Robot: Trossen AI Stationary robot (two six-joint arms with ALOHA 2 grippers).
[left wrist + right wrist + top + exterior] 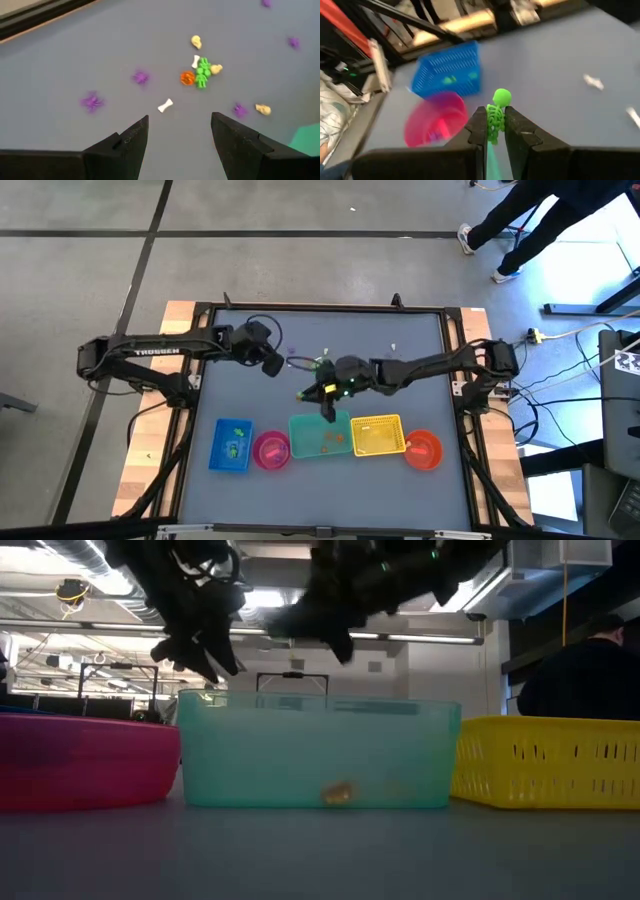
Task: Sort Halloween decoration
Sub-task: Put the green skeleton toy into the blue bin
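Grey table [420, 360] holds scattered trinkets [200, 75]; polished concrete floor [300, 270] surrounds it.

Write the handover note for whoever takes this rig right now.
Right gripper: shut on a green skeleton, above the teal bin.
Left gripper: open, empty, hovering over loose trinkets at mid-table.
Done: green pieces in the blue basket, orange ones in the teal bin.
Left: place the skeleton; clear the purple, white, yellow, green and orange pieces still on the table.
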